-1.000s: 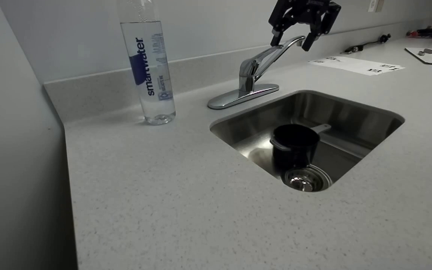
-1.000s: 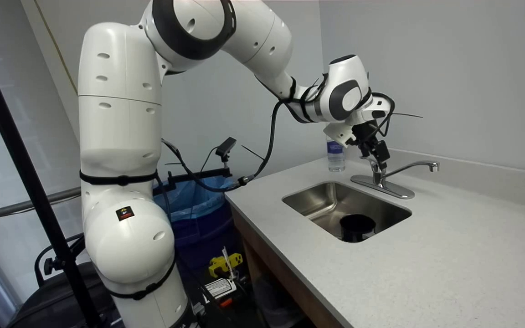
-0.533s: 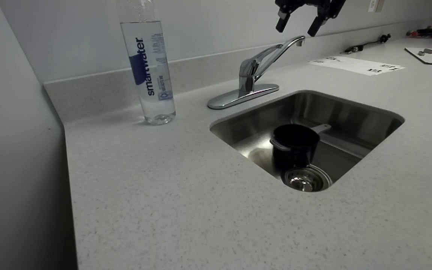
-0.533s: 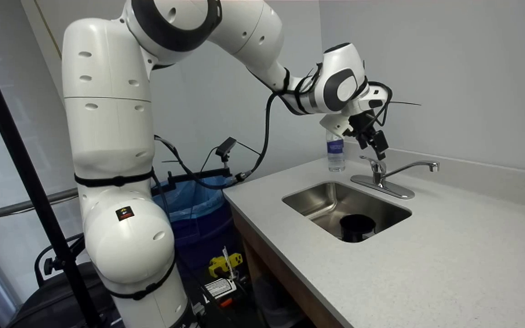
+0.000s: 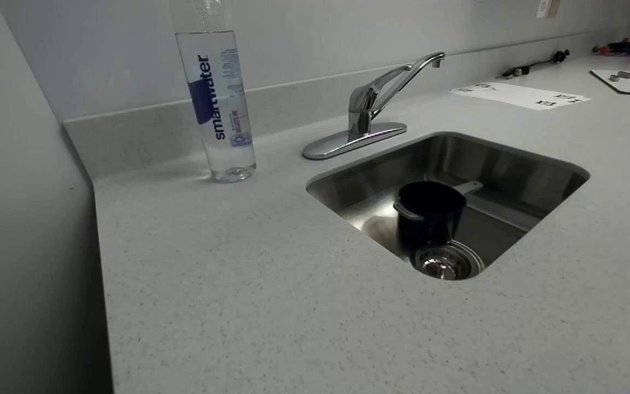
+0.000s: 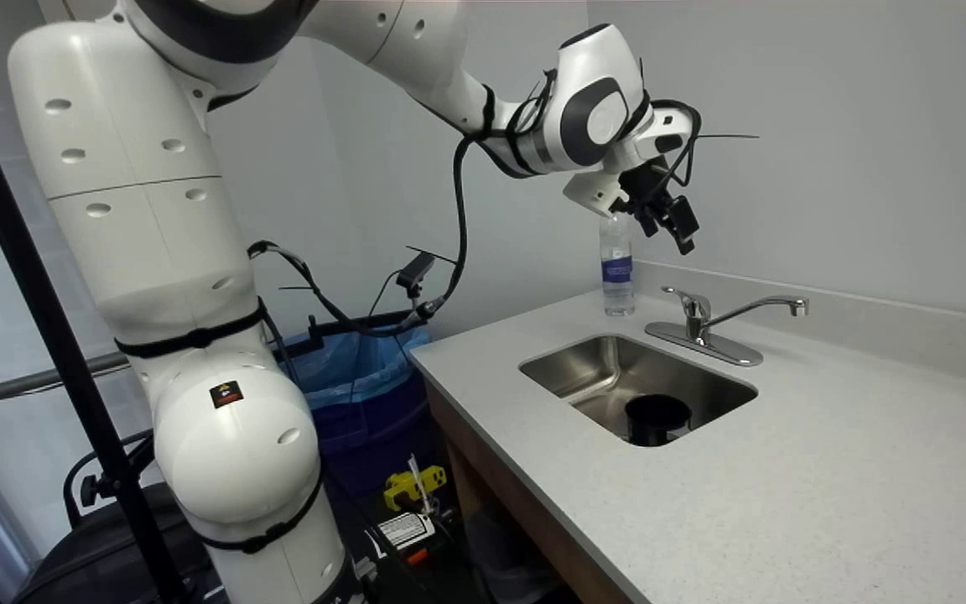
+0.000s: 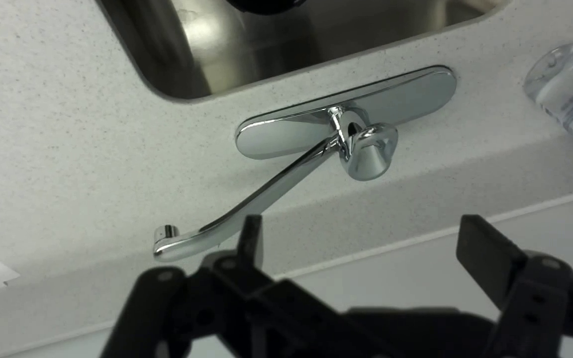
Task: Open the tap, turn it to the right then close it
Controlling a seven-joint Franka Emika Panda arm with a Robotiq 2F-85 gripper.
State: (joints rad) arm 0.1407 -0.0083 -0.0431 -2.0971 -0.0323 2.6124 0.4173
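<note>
The tap is chrome, with an oval base plate behind the sink; it shows in both exterior views (image 5: pixel 360 121) (image 6: pixel 698 325) and in the wrist view (image 7: pixel 291 134). Its spout (image 6: pixel 751 307) is swung aside along the backsplash, not over the basin. No water stream shows. The lever handle (image 7: pixel 370 154) stands on top of the tap body, pointing away from the spout in an exterior view (image 6: pixel 681 295). My gripper (image 7: pixel 361 223) is open and empty, its fingers wide apart. In an exterior view the gripper (image 6: pixel 669 239) hangs above the tap, clear of it.
A sink (image 6: pixel 567 369) is set in the counter, with a black pot (image 5: pixel 430 213) inside. A tall clear water bottle (image 5: pixel 219 109) stands beside the tap near the corner. A backsplash (image 6: pixel 869 309) and wall run behind. Papers (image 5: pixel 517 95) lie farther along the counter.
My gripper has risen from around the tap and moved back toward the robot base, out of an exterior view. It stays open. The tap has not moved.
</note>
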